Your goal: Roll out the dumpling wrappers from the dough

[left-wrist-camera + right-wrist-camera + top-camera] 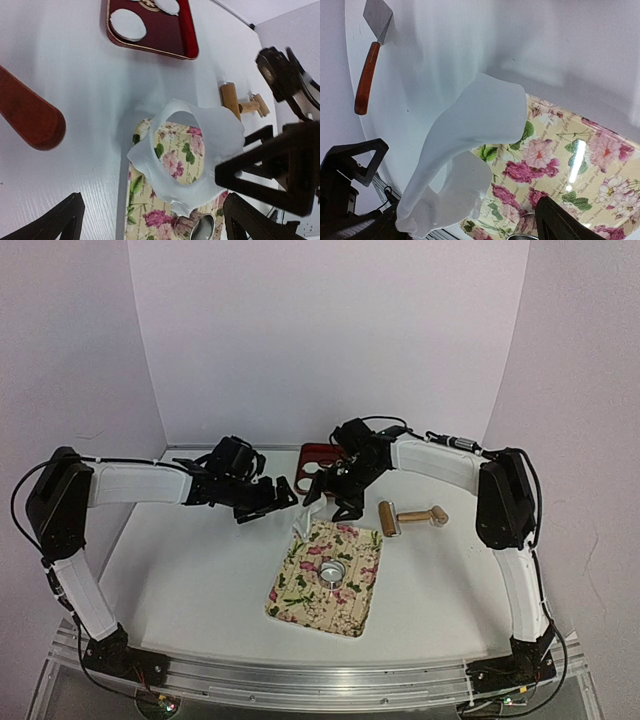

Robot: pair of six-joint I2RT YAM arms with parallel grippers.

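The spot where the right hand (325, 502) meets the dough (220, 130) is hard to read. In the right wrist view the sheet's bunched end runs off the lower left edge of the frame between dark parts, so I cannot tell whether that hand clamps the sheet or it only clings to one finger. From above, the dough is a small white scrap under that hand, mostly hidden. The red tray (185, 30) is cut off at the top of the left wrist view. It holds one whole dumpling wrapper (127, 25) and part of another.

The dough hangs in the air over the upper left corner of the flowered mat (300, 590), its round hole showing the print beneath. A metal ring (332, 571) stands mid-mat. The rolling pin (410, 517) lies just right of the mat, and a spatula (367, 80) lies well apart at upper left in the right wrist view. The table (180, 570) is bare white at lower left from above.

The left hand (280, 500) is spread wide, holding nothing, and faces the dough from just beside it.
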